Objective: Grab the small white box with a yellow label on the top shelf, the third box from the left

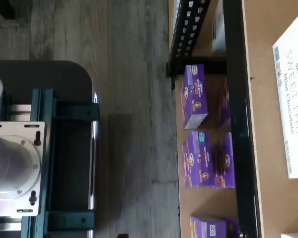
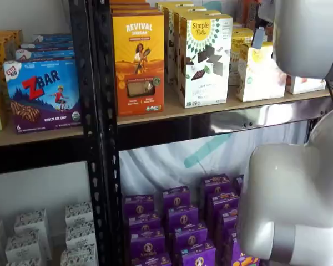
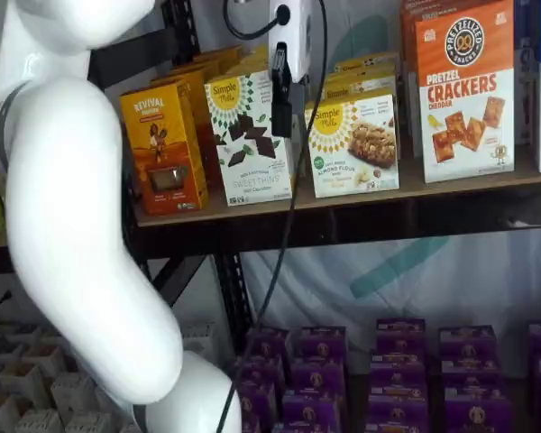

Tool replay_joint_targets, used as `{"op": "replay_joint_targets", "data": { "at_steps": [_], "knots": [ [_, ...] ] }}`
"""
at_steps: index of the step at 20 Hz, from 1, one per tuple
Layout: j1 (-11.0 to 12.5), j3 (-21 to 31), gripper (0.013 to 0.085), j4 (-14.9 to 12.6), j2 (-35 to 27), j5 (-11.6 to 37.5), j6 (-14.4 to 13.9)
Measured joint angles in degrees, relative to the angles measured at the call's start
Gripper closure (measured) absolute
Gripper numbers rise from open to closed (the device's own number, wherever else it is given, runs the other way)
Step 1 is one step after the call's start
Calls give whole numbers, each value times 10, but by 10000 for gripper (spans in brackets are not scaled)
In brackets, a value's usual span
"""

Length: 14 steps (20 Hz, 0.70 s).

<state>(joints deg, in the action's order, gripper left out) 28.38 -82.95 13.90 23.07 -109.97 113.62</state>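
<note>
small white box [image 3: 353, 146]: yellow sun label, teal dot. Revival box [image 2: 139, 55]: orange. Lower boxes [image 3: 323, 347]: purple. Rack [image 2: 97, 111]: black perforated.

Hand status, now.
Hand: cannot tell. Its black fingers show side-on, no gap visible, hanging in front of the small white box on the top shelf; holding nothing that can be seen.

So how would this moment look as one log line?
gripper: in front of top shelf, grip unclear | small white box: on shelf, not held
</note>
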Motion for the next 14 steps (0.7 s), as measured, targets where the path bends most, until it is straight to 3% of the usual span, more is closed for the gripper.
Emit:
{"op": "replay_joint_targets", "data": {
  "at_steps": [3, 6, 10, 14],
  "knots": [
    [-14, -40, 130, -15, -31, -67, -9],
    [-13, -37, 130, -2, -26, -74, -14],
    [3, -11, 130, 38, -3, -32, -15],
    [23, 31, 130, 82, 25, 42, -7]
  ]
}}
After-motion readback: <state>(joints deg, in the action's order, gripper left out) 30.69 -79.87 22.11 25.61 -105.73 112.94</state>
